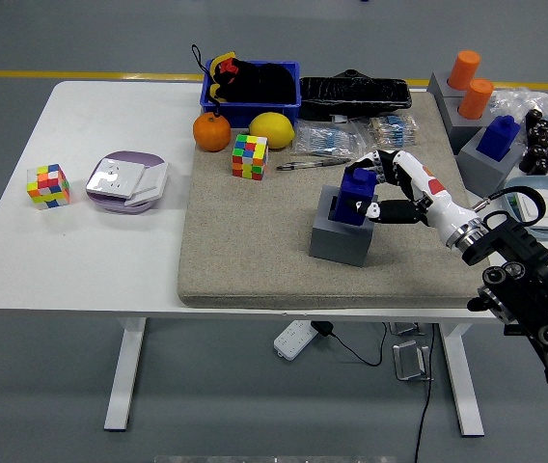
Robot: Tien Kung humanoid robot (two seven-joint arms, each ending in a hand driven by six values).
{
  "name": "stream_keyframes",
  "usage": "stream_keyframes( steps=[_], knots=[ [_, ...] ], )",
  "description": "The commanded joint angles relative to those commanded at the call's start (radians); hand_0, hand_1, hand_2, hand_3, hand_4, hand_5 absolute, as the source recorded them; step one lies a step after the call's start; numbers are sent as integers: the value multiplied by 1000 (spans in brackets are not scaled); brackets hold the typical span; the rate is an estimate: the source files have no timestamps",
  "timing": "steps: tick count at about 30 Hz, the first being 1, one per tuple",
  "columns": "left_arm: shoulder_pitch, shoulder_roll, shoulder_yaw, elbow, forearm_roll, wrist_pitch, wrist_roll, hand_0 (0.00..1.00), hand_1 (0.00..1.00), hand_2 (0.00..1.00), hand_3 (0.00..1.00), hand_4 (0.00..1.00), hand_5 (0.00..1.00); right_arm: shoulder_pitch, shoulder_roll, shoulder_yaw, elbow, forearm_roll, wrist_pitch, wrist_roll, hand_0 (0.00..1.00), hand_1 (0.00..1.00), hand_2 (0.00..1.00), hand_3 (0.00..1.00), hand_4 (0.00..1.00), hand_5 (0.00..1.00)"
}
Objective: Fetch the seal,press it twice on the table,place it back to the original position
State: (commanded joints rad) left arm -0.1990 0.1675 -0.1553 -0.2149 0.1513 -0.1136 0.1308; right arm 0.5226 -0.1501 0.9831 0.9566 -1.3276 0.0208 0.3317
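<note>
Right hand, white-and-black fingers on a black arm entering from the lower right of the frame, is curled around the blue seal, thumb below and fingers over its top. The seal, a blocky blue plastic piece with a knob on top, sits in the square mouth of the grey holder block at centre right; how deep it sits cannot be told. The holder stands on a beige felt-like mat that covers the right half of the white table. Open mat lies in front of the holder toward the bottom edge and to its left; the mat's lower edge runs just short of the table's near edge. Bare smooth tabletop takes up the lower left. Behind the holder, toward the top of the frame: a pen, clear plastic packets, a multicoloured cube, an orange, a lemon, and a blue bin with dark contents. Far left: a second cube and a round lilac plate with a white card on it. Upper right: two orange cylinders on a grey stand, and another blue seal on a grey block.
</note>
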Motion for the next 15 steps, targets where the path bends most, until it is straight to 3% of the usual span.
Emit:
stream_keyframes(
  steps=[15],
  knots=[
    [-2,-1,1,0,0,0,0,816,815,787,835,795,402,11,12,-19,-21,0,-3,5,448,353,363,367,628,2]
  ],
)
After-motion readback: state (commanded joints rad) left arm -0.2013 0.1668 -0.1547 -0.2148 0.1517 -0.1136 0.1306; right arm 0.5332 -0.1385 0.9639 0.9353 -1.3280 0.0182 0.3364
